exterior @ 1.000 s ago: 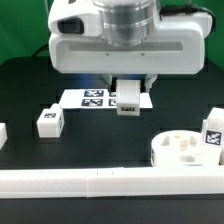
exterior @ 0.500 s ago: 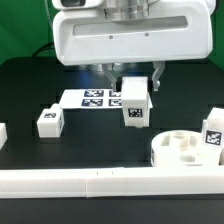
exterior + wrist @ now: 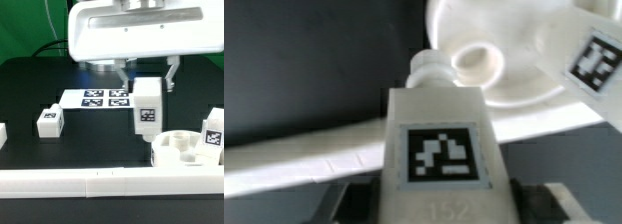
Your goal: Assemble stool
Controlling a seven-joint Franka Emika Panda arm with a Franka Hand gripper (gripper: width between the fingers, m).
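A leg is gripped by the pincer near the round seat at lower right, and next its peg must be lined up with a hole.

On black table: marker board, small leg, round seat, long rail along the front.

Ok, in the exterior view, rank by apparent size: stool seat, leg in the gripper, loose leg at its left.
1. stool seat
2. held leg
3. loose leg; the held one may be nearer the camera, so this gap is unsure.
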